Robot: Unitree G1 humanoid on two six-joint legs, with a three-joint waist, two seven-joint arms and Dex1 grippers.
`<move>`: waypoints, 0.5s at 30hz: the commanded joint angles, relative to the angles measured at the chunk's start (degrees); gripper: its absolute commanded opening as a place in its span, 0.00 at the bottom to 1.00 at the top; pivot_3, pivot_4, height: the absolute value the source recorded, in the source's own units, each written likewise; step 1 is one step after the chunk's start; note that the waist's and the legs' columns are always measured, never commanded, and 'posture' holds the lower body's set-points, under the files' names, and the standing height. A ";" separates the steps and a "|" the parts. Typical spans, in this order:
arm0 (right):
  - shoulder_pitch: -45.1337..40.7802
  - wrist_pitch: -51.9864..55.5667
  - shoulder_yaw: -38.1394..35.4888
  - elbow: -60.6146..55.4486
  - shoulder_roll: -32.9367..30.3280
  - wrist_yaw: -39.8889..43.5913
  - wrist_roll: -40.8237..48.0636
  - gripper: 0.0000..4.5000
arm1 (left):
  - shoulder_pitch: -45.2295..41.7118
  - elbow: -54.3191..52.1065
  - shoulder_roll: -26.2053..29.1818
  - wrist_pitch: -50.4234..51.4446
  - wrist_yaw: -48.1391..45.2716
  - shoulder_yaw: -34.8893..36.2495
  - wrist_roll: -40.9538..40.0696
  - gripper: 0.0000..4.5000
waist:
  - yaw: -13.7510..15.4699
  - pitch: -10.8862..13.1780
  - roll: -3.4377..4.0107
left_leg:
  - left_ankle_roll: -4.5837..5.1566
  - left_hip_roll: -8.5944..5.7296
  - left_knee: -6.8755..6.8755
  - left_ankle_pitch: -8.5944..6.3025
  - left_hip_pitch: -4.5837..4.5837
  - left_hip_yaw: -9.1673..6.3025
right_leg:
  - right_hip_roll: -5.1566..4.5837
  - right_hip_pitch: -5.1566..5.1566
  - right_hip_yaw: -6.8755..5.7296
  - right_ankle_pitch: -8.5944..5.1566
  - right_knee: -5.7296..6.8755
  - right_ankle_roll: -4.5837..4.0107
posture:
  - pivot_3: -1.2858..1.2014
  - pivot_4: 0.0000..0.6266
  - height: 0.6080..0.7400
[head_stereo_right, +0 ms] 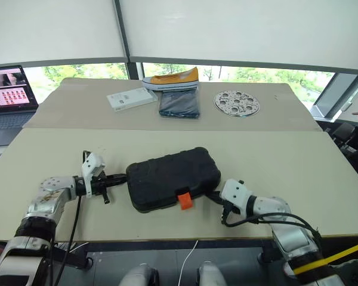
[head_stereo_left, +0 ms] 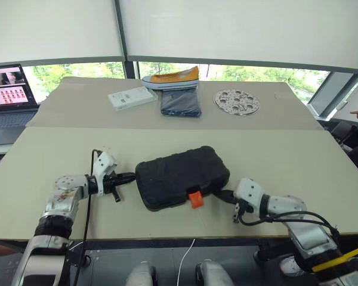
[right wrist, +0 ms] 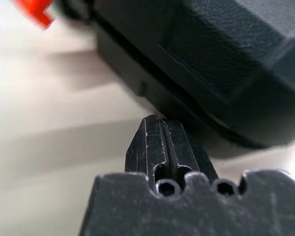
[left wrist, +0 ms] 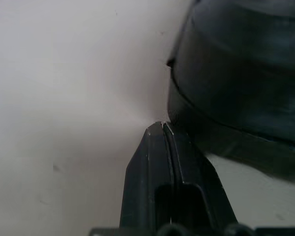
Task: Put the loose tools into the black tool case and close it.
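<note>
We found the black tool case (head_stereo_left: 182, 176) lying shut on the table (head_stereo_left: 274, 149), its orange latch (head_stereo_left: 195, 198) on the near long edge and its long axis running across in front of us, from one set of jaws to the other. Our left gripper (head_stereo_left: 131, 176) had its jaws pressed together, holding nothing, with the tips just at the case's left short end; in the left wrist view the closed fingers (left wrist: 160, 162) sat right beside the seam of that end, and we could not tell whether they touched it. Our right gripper (head_stereo_left: 222, 193) was likewise pinched shut and empty, its tips at the case's near right corner, a little along from the latch. So the case lay straight ahead of both sets of jaws, bracketed between them, neither arm clearly nearer. We judged the case closed and any further move to be a push from either end. Farther off sat a shoe (head_stereo_left: 170, 78), a dark folded cloth (head_stereo_left: 180, 102) and a white box (head_stereo_left: 131, 98)
</note>
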 commanded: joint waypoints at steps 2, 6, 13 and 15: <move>-3.73 -3.71 -2.20 4.37 0.78 -0.16 -0.61 0.00 | -0.05 -8.18 -0.12 1.71 1.75 8.78 -9.26 0.02 | 0.36 0.01 -0.02 | 0.00 0.00 0.03 0.00 -0.05 -0.04 | -0.01 0.00 -0.05 0.00 -0.01 -0.01 | 0.52 0.24 1.00; -4.08 -5.53 -3.78 6.39 0.51 0.03 -0.11 0.00 | 0.71 -14.84 3.29 8.99 -2.33 7.47 -12.20 0.02 | 0.18 0.02 -0.02 | 0.00 -0.02 0.06 0.00 -0.03 -0.04 | -0.03 0.05 -0.04 0.01 -0.02 0.02 | 0.52 0.24 1.00; 5.81 -0.49 -9.68 -5.63 0.07 4.28 11.17 0.00 | -8.26 -22.79 -6.92 7.46 -0.57 -8.78 -4.74 0.02 | 1.73 0.03 0.00 | 0.00 -0.17 0.08 0.00 -0.06 -0.12 | -0.02 0.24 0.00 -0.03 -0.14 0.11 | 0.52 0.24 1.00; 8.27 0.69 -10.32 -10.51 0.67 4.32 13.74 0.00 | -12.23 -18.47 -10.32 4.98 1.65 -13.37 0.61 0.02 | 2.03 0.02 -0.01 | 0.01 -0.23 0.13 0.00 -0.12 -0.11 | -0.01 0.24 0.09 -0.01 -0.16 0.15 | 0.52 0.24 1.00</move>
